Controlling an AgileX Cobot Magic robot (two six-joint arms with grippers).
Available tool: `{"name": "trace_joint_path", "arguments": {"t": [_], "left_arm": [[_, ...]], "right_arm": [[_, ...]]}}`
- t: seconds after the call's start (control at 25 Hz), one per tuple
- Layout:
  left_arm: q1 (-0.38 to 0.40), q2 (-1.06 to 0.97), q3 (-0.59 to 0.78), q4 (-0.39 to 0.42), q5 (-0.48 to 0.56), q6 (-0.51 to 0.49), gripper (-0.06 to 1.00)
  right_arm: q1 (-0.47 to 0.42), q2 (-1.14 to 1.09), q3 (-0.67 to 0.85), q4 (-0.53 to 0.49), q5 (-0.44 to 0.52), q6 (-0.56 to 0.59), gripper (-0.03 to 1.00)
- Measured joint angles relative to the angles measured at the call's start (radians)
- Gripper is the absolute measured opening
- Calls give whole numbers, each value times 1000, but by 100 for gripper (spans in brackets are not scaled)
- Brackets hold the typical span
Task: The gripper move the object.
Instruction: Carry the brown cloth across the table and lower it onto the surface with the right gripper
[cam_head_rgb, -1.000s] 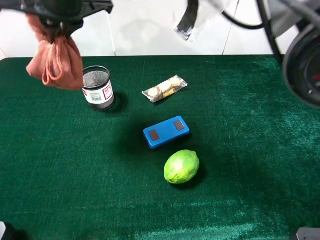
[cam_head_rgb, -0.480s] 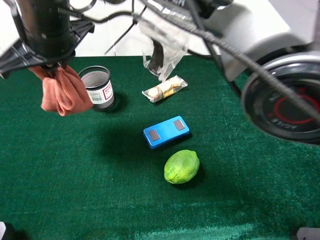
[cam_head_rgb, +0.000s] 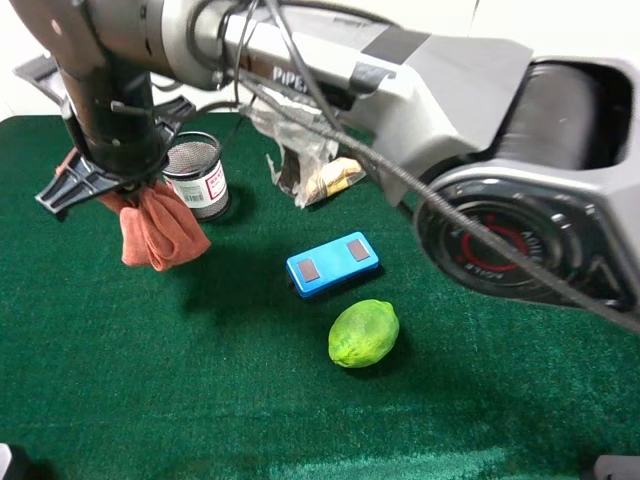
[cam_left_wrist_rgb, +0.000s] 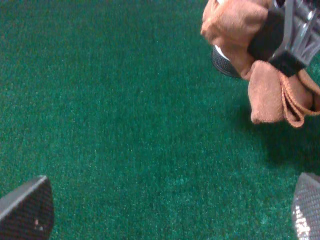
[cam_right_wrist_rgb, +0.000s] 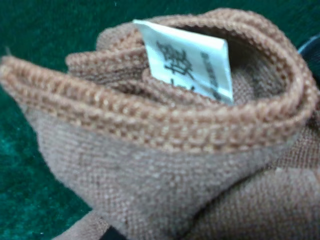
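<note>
My right gripper is clamped on the rust-brown cloth, which hangs lengthwise below me at seven o'clock from the mesh pen cup. My left gripper gapes apart, farther off.

Rust-orange cloth — bunched, aloft
</note>
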Motion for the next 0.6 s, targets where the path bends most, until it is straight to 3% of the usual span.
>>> {"name": "trace_joint_path", "arguments": {"t": [0.6], "left_arm": [[0, 0, 0, 1, 0, 0, 96]], "right_arm": [[0, 92, 0, 49, -29, -57, 7]]}}
